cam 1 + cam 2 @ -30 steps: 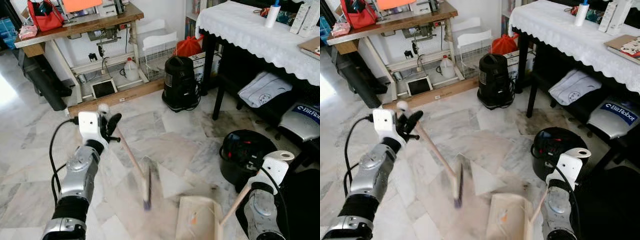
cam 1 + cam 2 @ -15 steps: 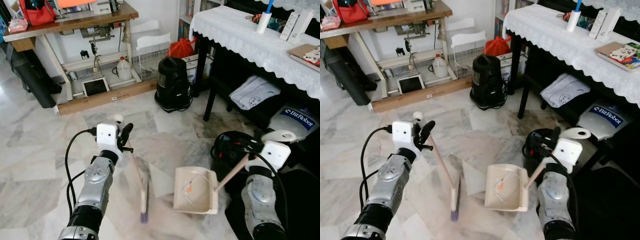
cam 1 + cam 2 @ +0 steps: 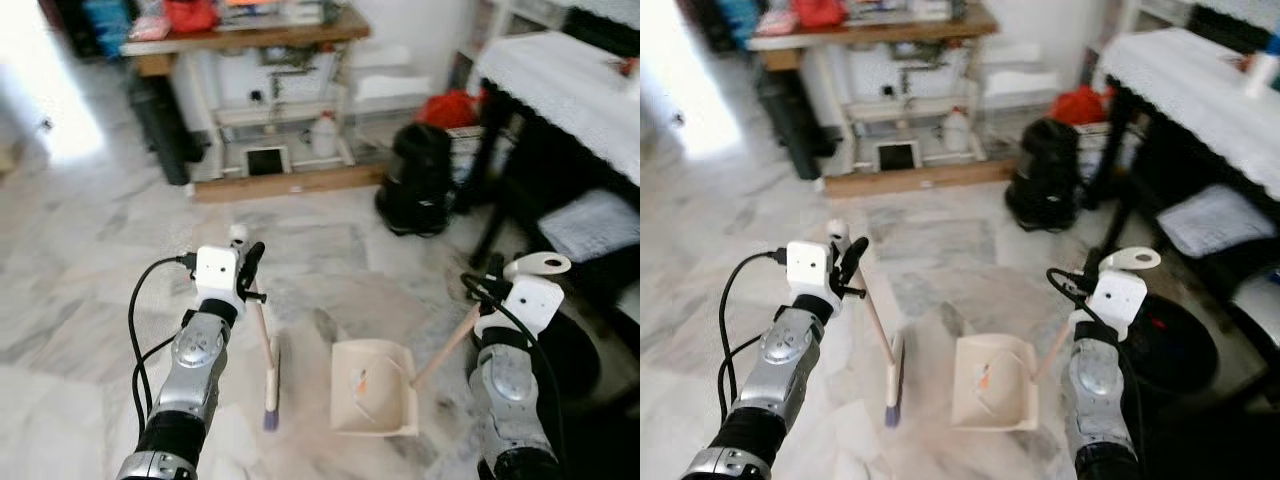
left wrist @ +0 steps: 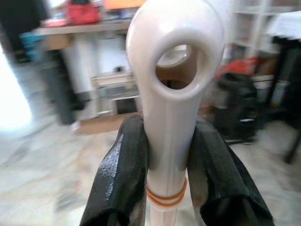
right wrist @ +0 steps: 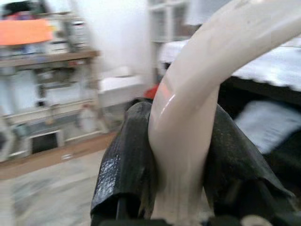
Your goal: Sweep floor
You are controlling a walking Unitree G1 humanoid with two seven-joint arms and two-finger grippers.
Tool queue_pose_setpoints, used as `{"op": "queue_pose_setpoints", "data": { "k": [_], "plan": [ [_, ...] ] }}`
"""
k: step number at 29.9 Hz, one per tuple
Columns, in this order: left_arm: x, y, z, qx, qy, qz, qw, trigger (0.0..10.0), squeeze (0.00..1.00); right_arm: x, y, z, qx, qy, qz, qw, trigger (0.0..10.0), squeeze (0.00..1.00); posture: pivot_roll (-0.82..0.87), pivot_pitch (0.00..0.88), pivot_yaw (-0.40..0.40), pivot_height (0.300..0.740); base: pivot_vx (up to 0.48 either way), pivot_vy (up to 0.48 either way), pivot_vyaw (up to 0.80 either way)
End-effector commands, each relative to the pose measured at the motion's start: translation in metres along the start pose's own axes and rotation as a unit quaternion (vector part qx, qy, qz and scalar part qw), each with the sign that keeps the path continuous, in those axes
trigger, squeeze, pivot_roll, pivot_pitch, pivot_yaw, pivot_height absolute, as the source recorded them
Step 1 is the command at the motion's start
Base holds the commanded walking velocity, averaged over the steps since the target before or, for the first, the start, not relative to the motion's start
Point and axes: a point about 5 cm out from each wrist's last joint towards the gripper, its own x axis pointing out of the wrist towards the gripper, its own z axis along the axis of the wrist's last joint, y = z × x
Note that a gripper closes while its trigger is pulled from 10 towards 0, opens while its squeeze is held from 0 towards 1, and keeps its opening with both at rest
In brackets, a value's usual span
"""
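Observation:
My left gripper (image 3: 247,262) is shut on the top of a cream broom handle (image 4: 175,94). The broom (image 3: 266,355) slants down to its purple bristle tip (image 3: 270,412) on the marble floor (image 3: 100,290). My right gripper (image 5: 178,155) is shut on the curved cream handle (image 3: 448,345) of a beige dustpan (image 3: 372,400). The pan sits low over the floor just right of the broom head, with a small orange scrap (image 3: 361,382) inside it.
A black vacuum cleaner (image 3: 418,180) stands ahead on the right, beside a dark table with a white lace cloth (image 3: 560,95). A wooden sewing table (image 3: 245,30) with clutter beneath lines the back wall. A black round bin (image 3: 1165,345) sits by my right arm.
The camera has swung left, so the furniture has shifted right and blurred. The dustpan has risen higher above the floor beside the broom head. Both grips are unchanged.

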Motion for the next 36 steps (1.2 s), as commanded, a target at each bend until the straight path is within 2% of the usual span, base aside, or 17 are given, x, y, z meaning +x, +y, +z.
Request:
{"op": "queue_pose_setpoints", "data": {
  "k": [1,5,11,20,25,36],
  "plan": [
    [0.003,0.002,0.009,0.012,-0.027,0.004,1.000,10.0,0.00,0.005,0.005,0.012,0.016,-0.026,0.002,1.000,10.0,0.00,-0.02,0.000,0.008,0.740,0.000,0.000,0.78],
    [-0.001,0.005,0.008,0.027,-0.024,0.015,0.999,10.0,0.00,0.004,0.012,0.016,0.024,-0.028,0.010,0.999,10.0,0.00,-0.02,0.000,0.011,0.740,0.000,0.000,0.78],
    [-0.009,0.003,0.002,0.028,-0.016,0.023,0.999,10.0,0.00,-0.001,0.013,0.015,0.027,-0.022,0.017,0.999,10.0,0.00,-0.02,0.000,0.001,0.740,0.000,0.000,0.78],
    [-0.006,-0.001,0.004,0.026,-0.021,0.021,0.999,10.0,0.00,0.001,0.015,0.017,0.030,-0.021,0.017,0.999,10.0,0.00,-0.02,0.000,0.004,0.740,0.000,0.000,0.79],
    [-0.010,-0.004,0.002,0.025,-0.015,0.024,0.999,10.0,0.00,-0.001,0.015,0.017,0.027,-0.015,0.027,0.999,10.0,0.00,-0.01,0.000,-0.003,0.740,0.000,0.000,0.79],
    [-0.015,0.000,-0.002,0.029,-0.002,0.035,0.999,10.0,0.00,-0.004,0.017,0.015,0.027,-0.008,0.039,0.999,10.0,0.00,0.00,0.000,-0.011,0.740,0.000,0.000,0.79]
  ]
}}
